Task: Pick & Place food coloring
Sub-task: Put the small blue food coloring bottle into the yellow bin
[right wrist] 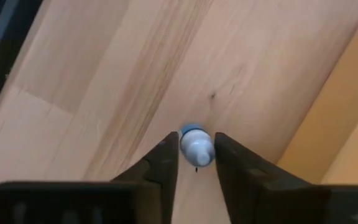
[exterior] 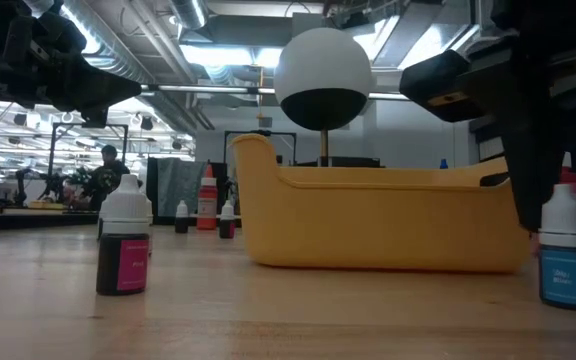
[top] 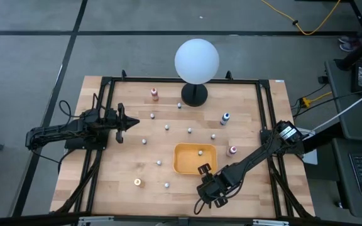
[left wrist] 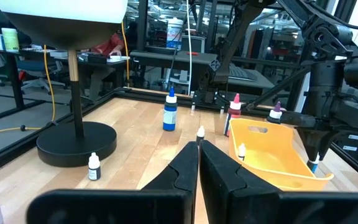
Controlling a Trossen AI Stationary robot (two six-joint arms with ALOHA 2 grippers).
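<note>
The food coloring bottles stand scattered on the wooden table: a red one (top: 154, 94), a blue one (top: 225, 118), a pink one (top: 232, 150) and an orange one (top: 137, 182). Another pink bottle (exterior: 124, 250) stands near the low camera. One tiny bottle (top: 200, 152) stands inside the yellow tray (top: 184, 164). My right gripper (top: 203, 169) hangs at the tray's near edge, shut on a small blue bottle (right wrist: 196, 147) with a white cap. My left gripper (top: 134, 120) is shut and hovers near the table's left side, touching nothing. My right gripper pinches the small blue bottle at its white cap (right wrist: 196, 149) between its two fingers, coming from above and pointing down. The bottle (exterior: 568, 262) stands upright, its base on the table just beside the yellow tray.
A lamp with a white globe (top: 197, 61) and a black round base (top: 194, 95) stands at the table's far middle. Several tiny white-capped bottles dot the middle of the table. A black frame (top: 168, 80) runs around the table's edges. A few tiny white-capped bottles stand between my left gripper and the tray.
</note>
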